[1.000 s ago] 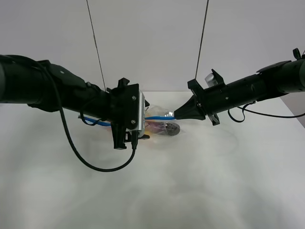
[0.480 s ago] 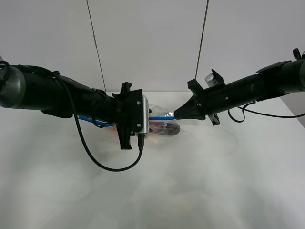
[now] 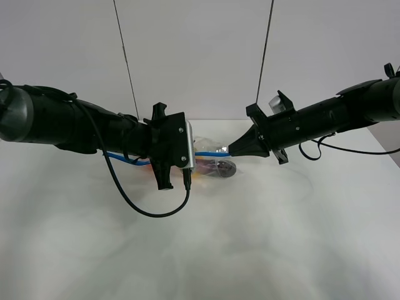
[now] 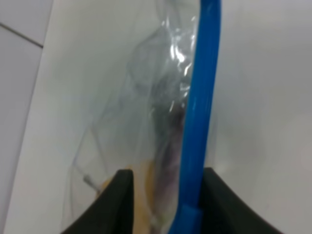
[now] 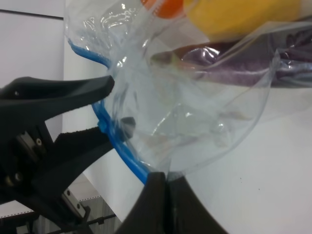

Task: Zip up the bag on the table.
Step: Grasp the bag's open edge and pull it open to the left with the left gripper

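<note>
The bag [image 3: 214, 167] lies on the white table [image 3: 250, 237] between the two arms, clear and crinkly, with orange, yellow and purple produce inside [image 5: 234, 19]. Its blue zipper strip [image 4: 200, 107] runs between the fingers of my left gripper [image 4: 168, 195]. Those jaws stand a little apart around the strip, and bag plastic fills the gap on one side. The right wrist view shows the same left gripper [image 5: 109, 107] straddling the strip [image 5: 122, 151]. My right gripper [image 5: 165, 178] is shut on the bag's edge by the strip's end, at the bag's right corner [image 3: 230, 150].
A black cable [image 3: 150, 212] loops down from the left arm over the table. Two thin dark lines [image 3: 125, 50] [image 3: 266, 50] run down the wall behind. The table's right edge [image 3: 390, 153] lies beyond the right arm.
The left arm's wrist has moved down a little and shifted slightly right along the bag's zipper edge. The right arm and the bag's corner have stayed put.
</note>
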Robot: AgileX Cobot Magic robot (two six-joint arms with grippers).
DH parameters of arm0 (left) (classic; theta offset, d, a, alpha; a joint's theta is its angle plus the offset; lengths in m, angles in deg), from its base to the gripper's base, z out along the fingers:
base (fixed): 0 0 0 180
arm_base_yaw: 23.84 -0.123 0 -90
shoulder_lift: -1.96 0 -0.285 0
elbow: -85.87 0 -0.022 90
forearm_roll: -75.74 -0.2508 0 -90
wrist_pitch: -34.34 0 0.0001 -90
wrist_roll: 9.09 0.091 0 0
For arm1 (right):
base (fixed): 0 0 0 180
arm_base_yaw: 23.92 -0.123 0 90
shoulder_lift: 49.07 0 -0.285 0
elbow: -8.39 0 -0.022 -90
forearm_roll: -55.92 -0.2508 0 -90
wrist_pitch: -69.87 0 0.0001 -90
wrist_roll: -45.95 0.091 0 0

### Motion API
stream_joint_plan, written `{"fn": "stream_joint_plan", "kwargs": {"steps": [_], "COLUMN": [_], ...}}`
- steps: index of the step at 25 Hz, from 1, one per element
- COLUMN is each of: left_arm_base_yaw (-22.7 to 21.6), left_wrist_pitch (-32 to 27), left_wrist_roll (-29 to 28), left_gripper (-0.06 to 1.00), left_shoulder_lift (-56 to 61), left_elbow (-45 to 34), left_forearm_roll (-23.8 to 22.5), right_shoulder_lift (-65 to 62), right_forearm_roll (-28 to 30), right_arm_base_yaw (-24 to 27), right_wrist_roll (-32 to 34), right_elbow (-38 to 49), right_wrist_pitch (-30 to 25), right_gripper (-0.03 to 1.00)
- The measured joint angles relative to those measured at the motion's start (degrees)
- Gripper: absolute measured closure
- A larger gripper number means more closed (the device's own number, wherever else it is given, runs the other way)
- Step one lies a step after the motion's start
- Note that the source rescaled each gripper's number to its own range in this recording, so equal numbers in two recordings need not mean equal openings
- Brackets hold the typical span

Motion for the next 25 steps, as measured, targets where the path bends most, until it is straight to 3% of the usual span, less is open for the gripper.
{"fn": "stream_joint_plan", "kwargs": {"steps": [5, 13, 18, 21, 25], "left_arm_base_yaw": [0.0, 0.0, 0.0, 0.0, 0.0], "left_wrist_pitch": [0.1, 0.1, 0.4, 0.6, 0.7], "left_wrist_roll": [0.0, 0.1, 0.2, 0.2, 0.2], "left_gripper": [0.59, 0.82, 0.86, 0.94, 0.94], "left_shoulder_lift": [0.0, 0.0, 0.0, 0.0, 0.0], "left_elbow": [0.0, 0.0, 0.0, 0.0, 0.0], "left_forearm_roll": [0.0, 0.0, 0.0, 0.0, 0.0], "right_shoulder_lift": [0.0, 0.0, 0.0, 0.0, 0.0], "right_forearm_roll": [0.0, -0.1, -0.2, -0.2, -0.2], "right_arm_base_yaw": [0.0, 0.0, 0.0, 0.0, 0.0], "right_wrist_roll": [0.0, 0.0, 0.0, 0.0, 0.1], "right_elbow": [0.0, -0.1, -0.1, -0.1, -0.1], "right_wrist_pitch": [0.0, 0.2, 0.2, 0.2, 0.2], "right_gripper": [0.97, 0.97, 0.97, 0.97, 0.97]}}
